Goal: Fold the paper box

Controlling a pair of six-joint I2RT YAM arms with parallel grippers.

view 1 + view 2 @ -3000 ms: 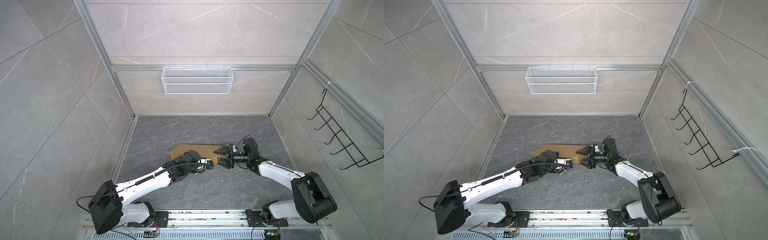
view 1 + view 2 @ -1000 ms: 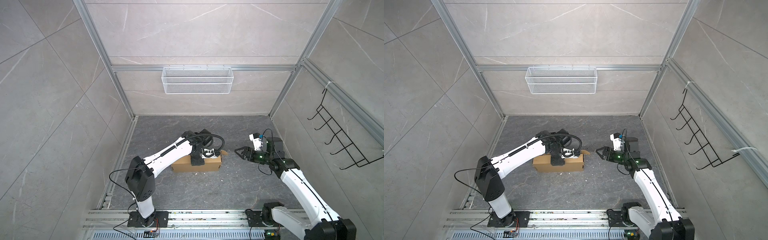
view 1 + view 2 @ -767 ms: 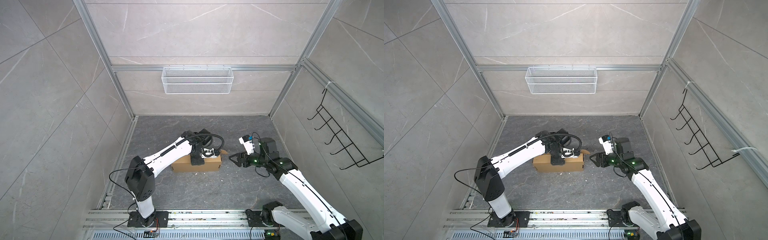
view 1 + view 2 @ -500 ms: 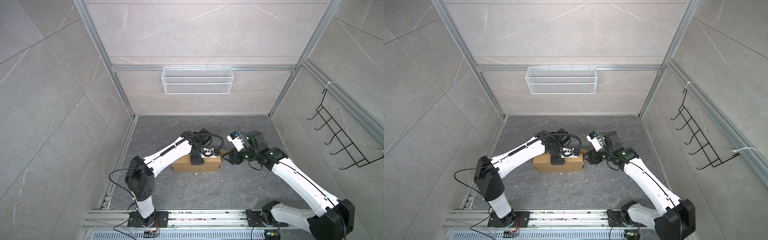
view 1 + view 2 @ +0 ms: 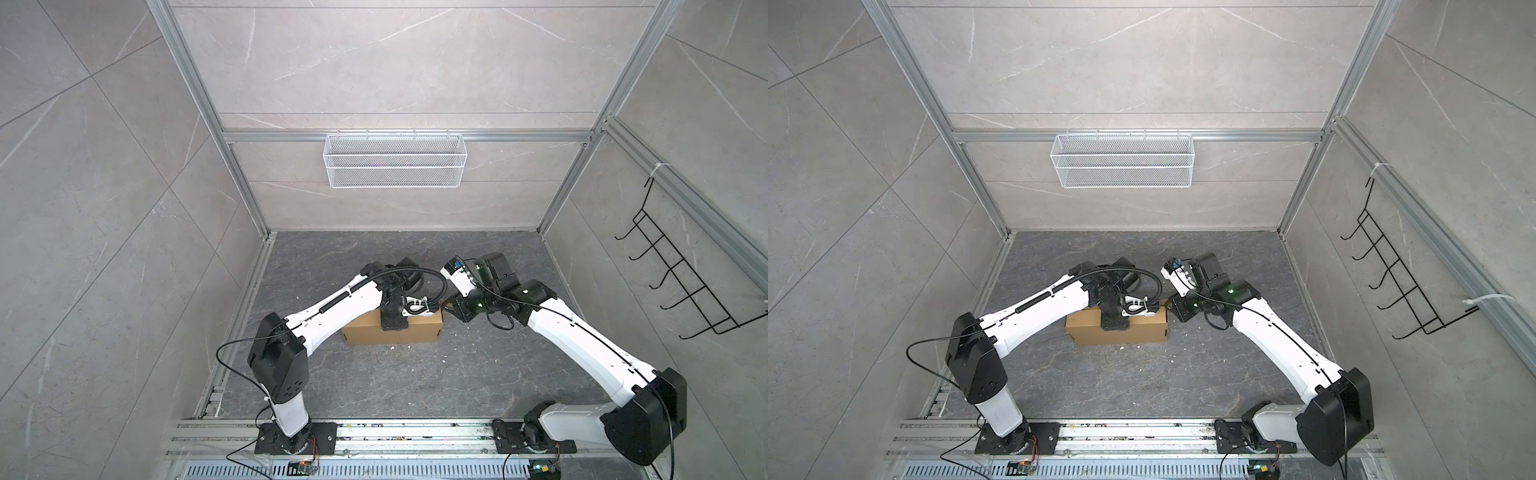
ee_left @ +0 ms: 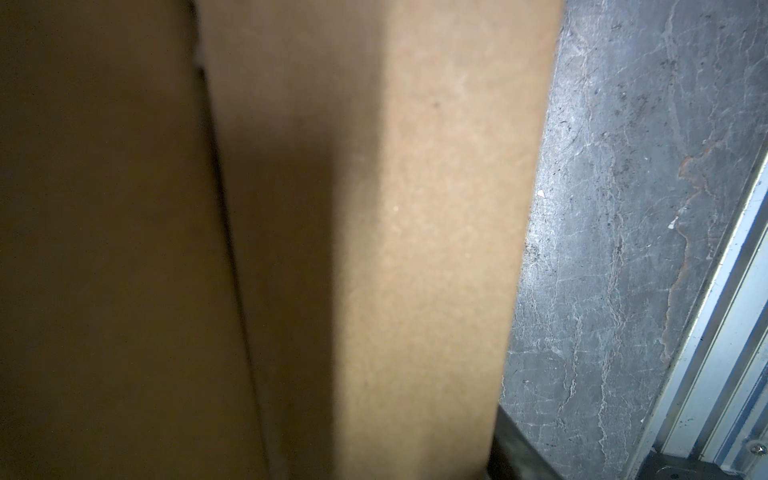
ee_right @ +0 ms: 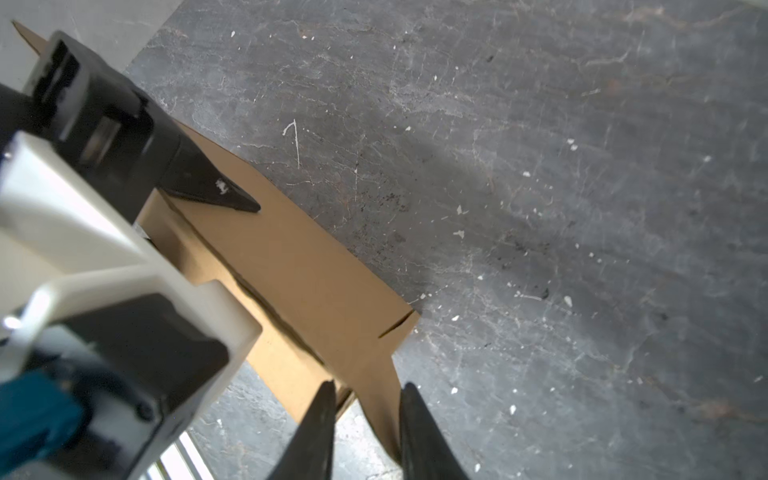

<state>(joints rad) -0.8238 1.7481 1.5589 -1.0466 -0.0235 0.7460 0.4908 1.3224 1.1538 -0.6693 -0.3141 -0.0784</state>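
The brown paper box (image 5: 390, 334) (image 5: 1117, 332) stands folded up on the grey floor in both top views. My left gripper (image 5: 395, 320) (image 5: 1115, 318) straddles its long walls from above and is shut on it. One black finger (image 7: 216, 191) presses on the far wall, and the other finger (image 6: 511, 449) lies on the near wall. Cardboard (image 6: 415, 249) fills most of the left wrist view. My right gripper (image 7: 365, 388) (image 5: 451, 305) is at the box's right end. It is open around a loose end flap (image 7: 374, 370), which touches one finger.
A white wire basket (image 5: 394, 160) hangs on the back wall. A black hook rack (image 5: 673, 286) is on the right wall. An aluminium rail (image 5: 374, 432) runs along the front edge. White crumbs (image 7: 459, 210) dot the floor right of the box.
My right arm has swung left to the box's right end and its jaws have narrowed around the end flap. The left gripper has stayed clamped on the box.
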